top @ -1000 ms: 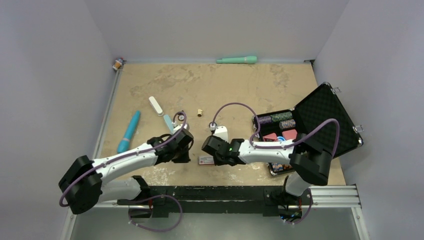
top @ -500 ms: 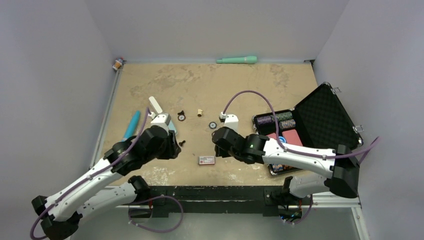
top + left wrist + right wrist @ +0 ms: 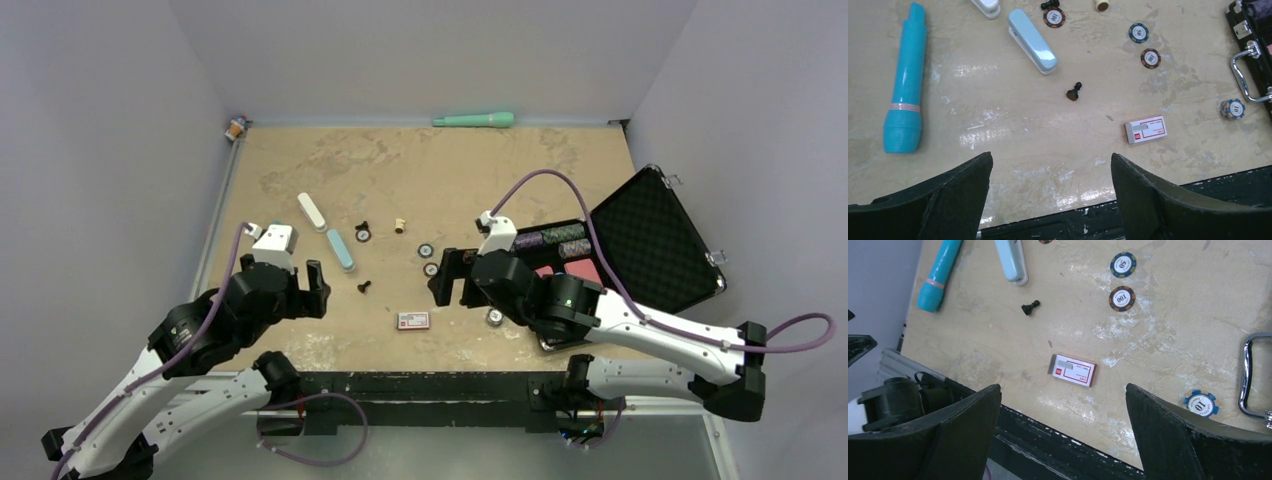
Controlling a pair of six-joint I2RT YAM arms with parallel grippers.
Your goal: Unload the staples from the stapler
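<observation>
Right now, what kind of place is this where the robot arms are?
Probably a robot practice booth in a lab, not a home. Plain grey walls box in one scuffed table, and mixed things lie about: a blue stapler, poker chips, a chess pawn.

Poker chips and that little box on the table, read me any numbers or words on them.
"50": dark blue chip.
"100": brown chip.
"100": second brown chip.
"10": light blue chip.
Red-and-white label on the small box: print too small to read.
</observation>
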